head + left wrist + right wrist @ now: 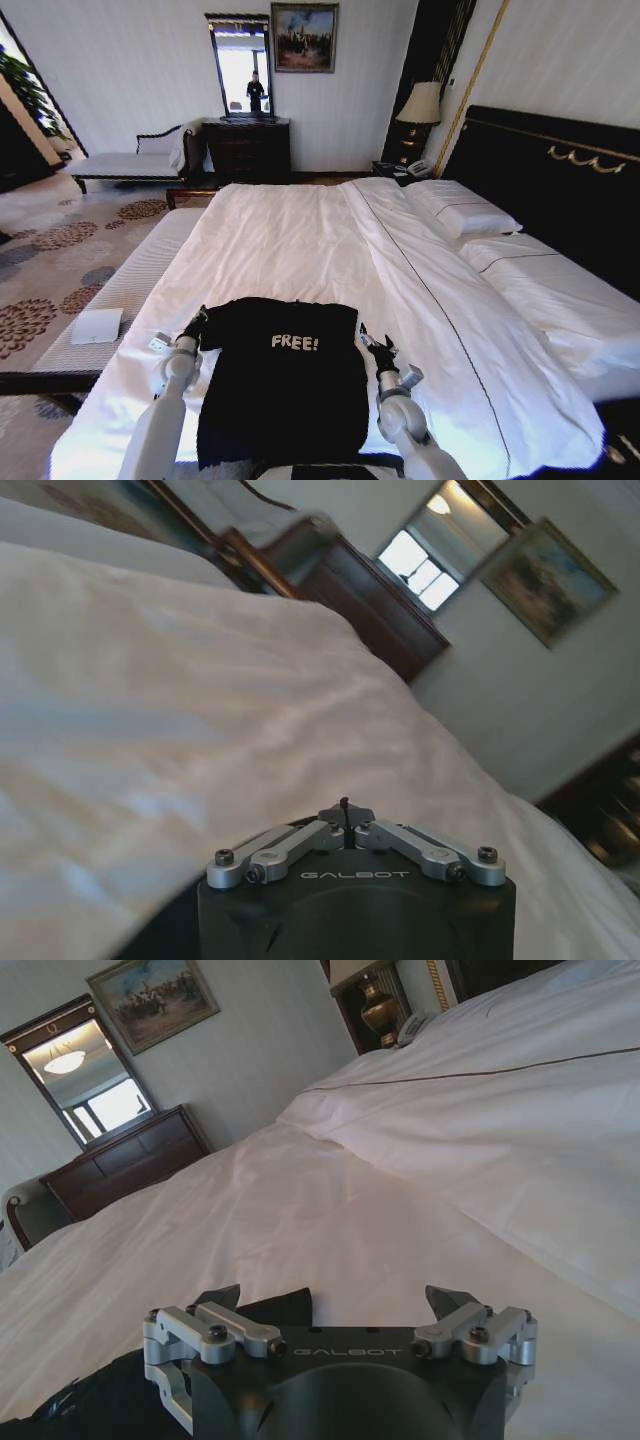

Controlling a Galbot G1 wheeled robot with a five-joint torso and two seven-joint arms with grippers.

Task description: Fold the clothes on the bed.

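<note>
Item: T-shirt [285,385] flat on bed [300,240]; left pincer [195,325] closed at one shoulder, right pincer [378,350] open at the other — we judge the left sleeve still needs folding in.

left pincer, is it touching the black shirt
Touching. In the left wrist view the left pincer is shut with a bit of dark cloth nipped between its tips; the head view puts it at the shirt's shoulder.

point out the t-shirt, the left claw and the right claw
T-shirt [285,385], head view, chest below the lettering.
Left claw [346,815], left wrist view, where the shut fingertips meet.
Right claw [340,1300], right wrist view, gap midway between the open fingertips.
</note>
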